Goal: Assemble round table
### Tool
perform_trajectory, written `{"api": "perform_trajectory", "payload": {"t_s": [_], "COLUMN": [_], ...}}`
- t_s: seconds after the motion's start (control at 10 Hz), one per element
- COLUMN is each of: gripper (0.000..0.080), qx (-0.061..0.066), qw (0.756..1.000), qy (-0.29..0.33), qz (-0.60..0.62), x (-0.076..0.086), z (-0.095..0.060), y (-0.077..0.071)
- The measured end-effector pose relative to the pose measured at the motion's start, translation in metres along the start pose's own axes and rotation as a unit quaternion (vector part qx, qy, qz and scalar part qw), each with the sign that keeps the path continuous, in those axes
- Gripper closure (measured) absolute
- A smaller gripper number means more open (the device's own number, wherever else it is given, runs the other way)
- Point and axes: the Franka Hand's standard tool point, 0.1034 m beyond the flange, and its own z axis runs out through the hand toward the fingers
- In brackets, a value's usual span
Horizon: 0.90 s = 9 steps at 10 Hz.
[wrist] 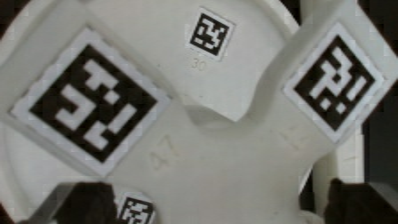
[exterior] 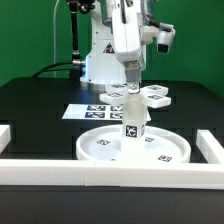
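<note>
One part — the leg (exterior: pixel 131 122) — stands upright on the disc (exterior: pixel 100 150); it should be kept plumb and centred.

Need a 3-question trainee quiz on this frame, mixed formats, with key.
1. True or false: the leg stands upright on the round disc.
2. The cross-shaped foot lies: A) on the disc, B) behind the disc on the table, C) between the fingers.
3. Fill in: the flat sheet lying behind the disc is the marker ____.

Key: 1 true; 2 C; 3 board.
</note>
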Motion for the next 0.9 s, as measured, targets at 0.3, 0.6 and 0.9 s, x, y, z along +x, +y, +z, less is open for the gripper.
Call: {"api": "perform_trajectory", "payload": {"t_s": [0.3,0.6,0.9], "gripper": [0.0154,0.0150,0.0150], "qx": [0.003,-0.003,-0.039], "qw": [0.999,0.998,0.955], "qy": [-0.027,-0.023,-0.017], "qz": [-0.037,-0.064,-0.295], "x": [-0.007,-0.007,-0.019], "z": [-0.030,-0.024,-0.015], "y": [-0.011,-0.007,0.000]}}
